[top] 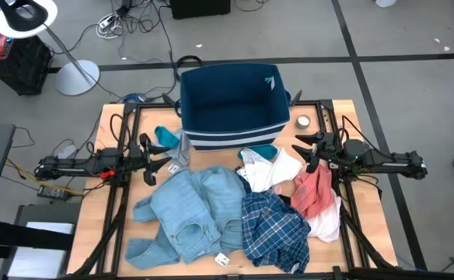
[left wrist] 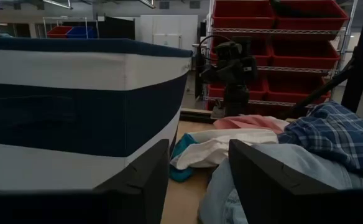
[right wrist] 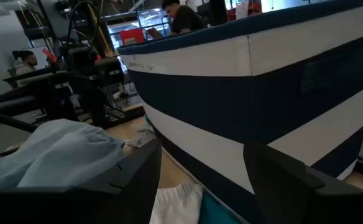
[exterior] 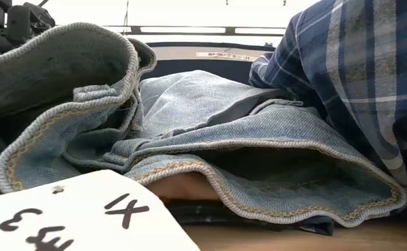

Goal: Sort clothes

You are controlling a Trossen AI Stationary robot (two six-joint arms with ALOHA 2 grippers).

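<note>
The clothes lie heaped on the near half of the wooden table. There are light blue denim pieces [top: 188, 214] [exterior: 210, 139], a navy-white plaid shirt [top: 274, 225] [exterior: 357, 70], a white item [top: 270, 167] [left wrist: 225, 146], and a salmon-red and pink item [top: 316, 190]. A teal piece [top: 165, 138] lies beside the bin. My left gripper [top: 153, 159] [left wrist: 200, 180] stands open at the pile's left. My right gripper [top: 309, 152] [right wrist: 203, 180] stands open at its right. Both point level toward the middle and have nothing between their fingers.
A navy fabric bin with white stripes [top: 231, 105] [right wrist: 262, 81] stands at the table's far middle. A small tape roll [top: 302, 122] sits to its right. A white paper tag [top: 221, 259] [exterior: 71, 216] lies at the near edge. People show in the room beyond in the right wrist view.
</note>
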